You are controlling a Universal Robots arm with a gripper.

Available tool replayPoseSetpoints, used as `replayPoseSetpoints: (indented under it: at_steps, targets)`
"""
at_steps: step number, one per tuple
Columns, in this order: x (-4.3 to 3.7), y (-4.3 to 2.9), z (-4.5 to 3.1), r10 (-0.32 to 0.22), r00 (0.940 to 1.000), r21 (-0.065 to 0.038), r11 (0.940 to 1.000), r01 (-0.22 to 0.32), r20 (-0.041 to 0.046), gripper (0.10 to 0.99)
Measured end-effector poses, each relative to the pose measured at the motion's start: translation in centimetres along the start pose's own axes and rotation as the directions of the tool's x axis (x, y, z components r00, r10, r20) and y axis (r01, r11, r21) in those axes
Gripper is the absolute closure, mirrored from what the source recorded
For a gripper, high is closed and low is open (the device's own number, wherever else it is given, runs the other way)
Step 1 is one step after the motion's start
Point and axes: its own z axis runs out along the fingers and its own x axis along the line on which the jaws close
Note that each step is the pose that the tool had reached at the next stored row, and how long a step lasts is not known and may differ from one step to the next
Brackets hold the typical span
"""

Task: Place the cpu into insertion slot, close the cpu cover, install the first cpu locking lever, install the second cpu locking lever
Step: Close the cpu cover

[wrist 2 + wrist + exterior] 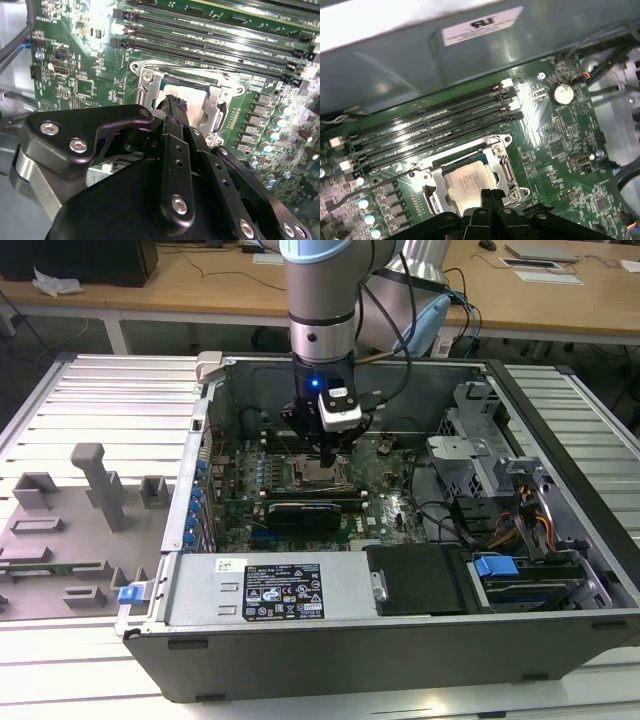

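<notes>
White printed label (482, 25) on grey case wall (395, 75); dark sticker (285, 592) on case's near side. cpu (462, 182): square, dull silver top, faint print, seated flat in insertion slot (320, 477) of green motherboard (560, 130). cpu cover (502, 169): silver-grey frame, down around chip. gripper (490, 194): black fingers pressed together, nothing between, tips at cpu's edge; contact not discernible.

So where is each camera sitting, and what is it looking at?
Exterior view: off the arm, above the open computer case, looking down; shows the arm.
First wrist view: on the wrist, looking past the jaws at the cpu.
Second wrist view: on the wrist, behind the jaws, facing the cpu.
Both wrist views share the cpu and jaws.
</notes>
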Motion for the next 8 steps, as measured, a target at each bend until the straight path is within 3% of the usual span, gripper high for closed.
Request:
replayPoseSetpoints:
  at_steps: [4, 8]
  targets:
    - [0.01, 0.02, 0.00, -0.081, 0.9967, -0.007, 0.9967, 0.081, 0.0031, 0.980]
    - [0.02, 0.05, 0.00, -0.177, 0.9842, -0.012, 0.9841, 0.177, 0.0079, 0.980]
